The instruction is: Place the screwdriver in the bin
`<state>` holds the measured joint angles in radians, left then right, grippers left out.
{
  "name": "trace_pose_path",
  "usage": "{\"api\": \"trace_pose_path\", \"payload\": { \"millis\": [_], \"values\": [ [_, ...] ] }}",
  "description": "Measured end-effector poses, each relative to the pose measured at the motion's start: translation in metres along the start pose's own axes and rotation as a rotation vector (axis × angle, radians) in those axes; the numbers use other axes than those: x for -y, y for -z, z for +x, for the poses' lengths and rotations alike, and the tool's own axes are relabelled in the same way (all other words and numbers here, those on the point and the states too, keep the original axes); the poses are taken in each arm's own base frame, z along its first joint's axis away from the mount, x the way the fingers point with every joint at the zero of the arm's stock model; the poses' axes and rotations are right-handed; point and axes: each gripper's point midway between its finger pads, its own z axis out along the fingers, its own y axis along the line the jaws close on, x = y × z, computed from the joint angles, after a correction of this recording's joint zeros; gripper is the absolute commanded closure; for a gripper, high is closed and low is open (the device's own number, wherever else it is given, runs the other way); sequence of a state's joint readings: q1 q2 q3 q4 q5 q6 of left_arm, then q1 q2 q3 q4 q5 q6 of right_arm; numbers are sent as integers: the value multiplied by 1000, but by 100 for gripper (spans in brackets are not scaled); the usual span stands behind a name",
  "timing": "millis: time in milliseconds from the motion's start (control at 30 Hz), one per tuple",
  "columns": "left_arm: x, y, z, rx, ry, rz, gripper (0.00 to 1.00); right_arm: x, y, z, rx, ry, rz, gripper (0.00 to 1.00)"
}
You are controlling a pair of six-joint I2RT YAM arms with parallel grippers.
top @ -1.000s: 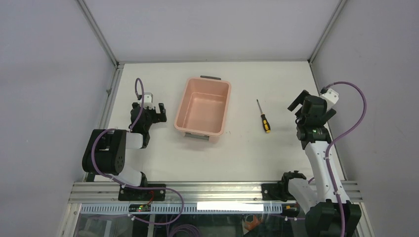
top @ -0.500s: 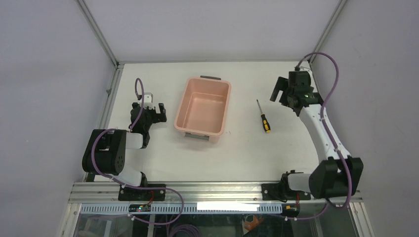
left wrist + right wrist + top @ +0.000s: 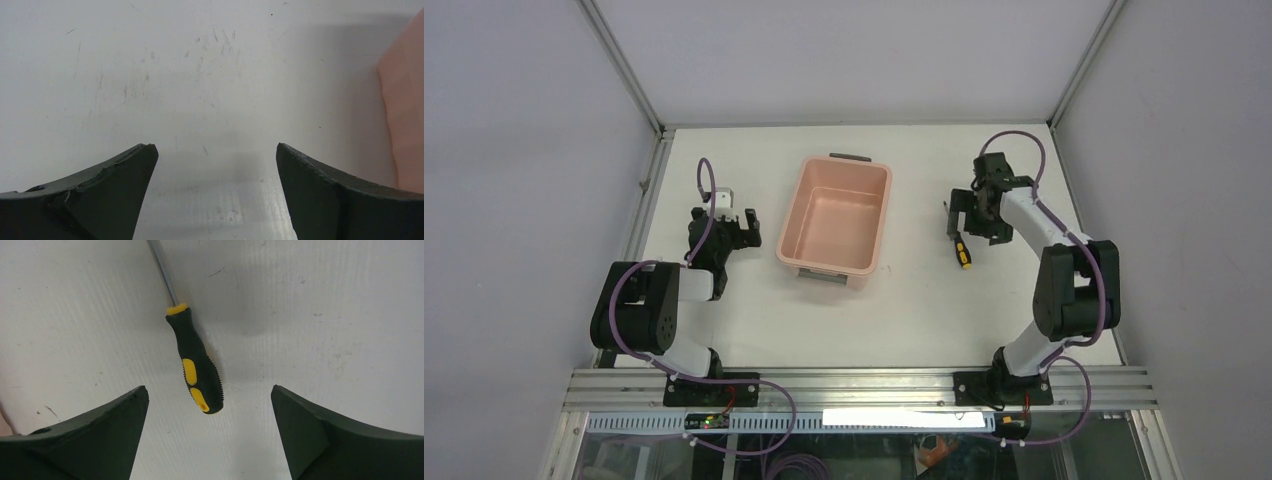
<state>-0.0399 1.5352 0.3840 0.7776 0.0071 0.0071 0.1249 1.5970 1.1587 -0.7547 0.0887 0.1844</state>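
Observation:
The screwdriver [image 3: 964, 254], with a yellow-and-black handle and a thin silver shaft, lies on the white table right of the bin [image 3: 796, 215]. The bin is a salmon-pink tub with a grey handle at each short end, and it holds nothing. My right gripper [image 3: 972, 222] is open and hovers over the screwdriver's shaft. In the right wrist view the screwdriver's handle [image 3: 197, 367] lies on the table between and just ahead of my right gripper [image 3: 209, 388], untouched. My left gripper [image 3: 742, 228] is open and empty, low over the table left of the bin.
In the left wrist view my left gripper [image 3: 215, 145] faces bare scuffed table, with the bin's pink wall [image 3: 407, 110] at the right edge. Aluminium frame rails run along the table's left and right sides. Purple cables loop over both arms.
My right arm has swung from the table's right edge, first away from me and then left, until its open gripper is over the screwdriver. The left arm, bin and screwdriver have not moved.

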Motion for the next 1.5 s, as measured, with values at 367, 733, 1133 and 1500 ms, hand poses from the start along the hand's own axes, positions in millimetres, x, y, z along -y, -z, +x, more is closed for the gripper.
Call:
{"api": "trace_pose_path", "payload": {
  "millis": [367,733,1133,1500],
  "values": [
    [0,0,0,0,0,0,1,-8,-46,40,-155,42,3,23],
    [0,0,0,0,0,0,1,-13,-50,35,-133,31,6,100],
    [0,0,0,0,0,0,1,-13,55,-23,-15,-79,59,100],
    [0,0,0,0,0,0,1,-98,166,-62,204,1,-70,100]
  ]
}}
